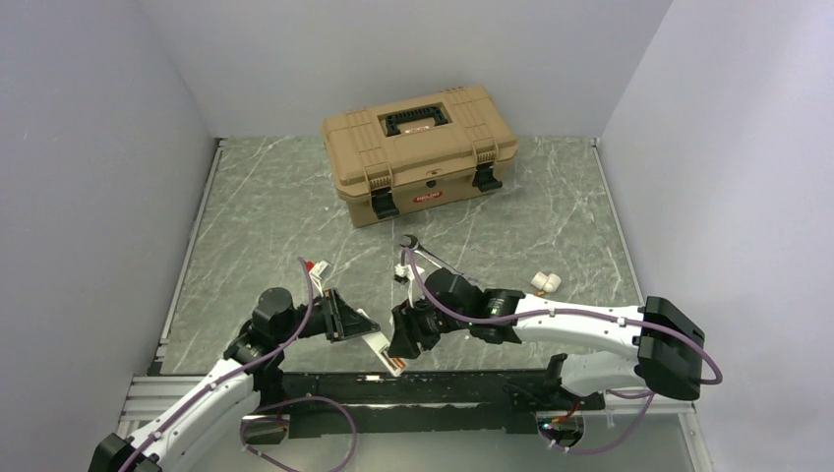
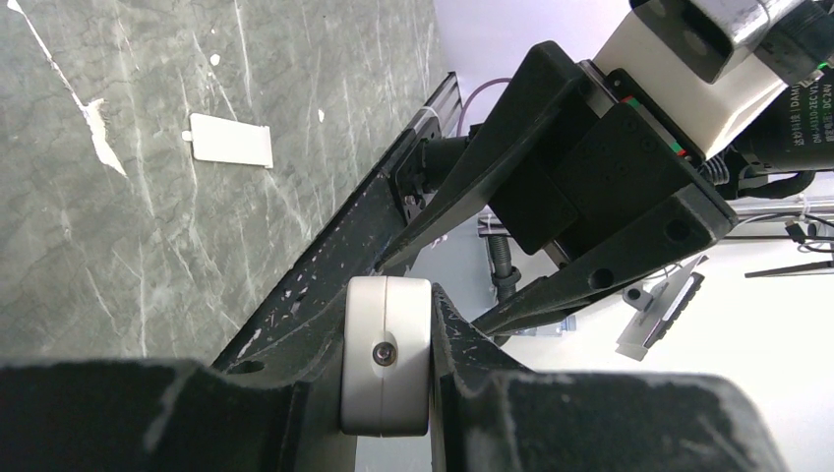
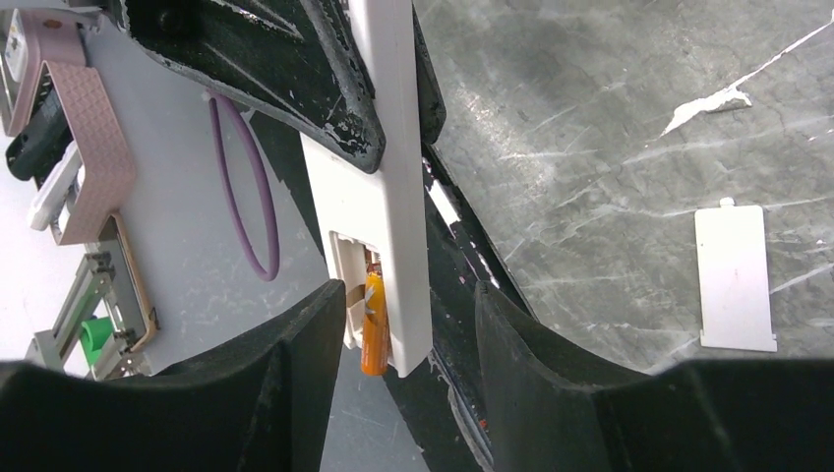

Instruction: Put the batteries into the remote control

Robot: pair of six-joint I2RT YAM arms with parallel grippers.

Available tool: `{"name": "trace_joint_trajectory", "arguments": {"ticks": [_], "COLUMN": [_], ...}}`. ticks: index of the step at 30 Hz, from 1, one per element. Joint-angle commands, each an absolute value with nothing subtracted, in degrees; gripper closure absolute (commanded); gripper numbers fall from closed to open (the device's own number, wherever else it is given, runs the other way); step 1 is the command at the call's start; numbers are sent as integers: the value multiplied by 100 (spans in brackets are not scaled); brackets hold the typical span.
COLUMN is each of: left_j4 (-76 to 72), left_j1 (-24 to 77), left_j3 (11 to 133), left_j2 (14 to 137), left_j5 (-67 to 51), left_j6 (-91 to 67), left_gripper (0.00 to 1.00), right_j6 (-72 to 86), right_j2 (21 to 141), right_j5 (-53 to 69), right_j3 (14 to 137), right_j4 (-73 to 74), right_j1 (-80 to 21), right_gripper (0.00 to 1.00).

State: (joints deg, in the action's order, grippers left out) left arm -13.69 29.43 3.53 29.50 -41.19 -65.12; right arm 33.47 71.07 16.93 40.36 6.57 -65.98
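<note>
My left gripper (image 1: 362,326) is shut on one end of the slim white remote control (image 1: 384,356), whose end face with a small screw shows between the jaws (image 2: 386,354). In the right wrist view the remote control (image 3: 393,197) hangs down between the fingers of my right gripper (image 3: 408,305). An orange battery (image 3: 374,324) sits in its open recess and sticks out past the bottom end. The right jaws straddle that end, with a gap on the right side. The left finger stands close beside the battery.
The white battery cover (image 3: 736,278) lies flat on the grey marbled table (image 1: 275,216). A steel wrench (image 1: 425,254), a tan toolbox (image 1: 421,152), a small white piece (image 1: 547,282) and a red-white item (image 1: 317,266) sit farther back. The black rail (image 1: 433,388) runs along the near edge.
</note>
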Motion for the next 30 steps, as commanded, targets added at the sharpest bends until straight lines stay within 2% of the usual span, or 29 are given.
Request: {"name": "trace_joint_trajectory", "arguments": {"ticks": [1, 12, 21, 30], "left_j4": [-1600, -1616, -1661, -1657], "left_j1": [2929, 2936, 2933, 2933], "left_j3": [343, 334, 316, 294], "left_j2": [2949, 2986, 3015, 2983], "left_j5": [-4229, -4238, -4237, -4243], "left_j6": [-6412, -6398, -6407, -6424], "left_gripper": [100, 100, 100, 100], "right_j6": [3244, 3182, 3165, 3182], "right_j2": [7179, 7357, 7426, 7464], "right_j5": [1761, 1731, 1756, 1784], "right_j3": [4319, 4411, 4456, 4439], "right_j4": [517, 650, 659, 642], "right_j1": [-6588, -6600, -6595, -6596], "right_gripper": [48, 54, 53, 60]}}
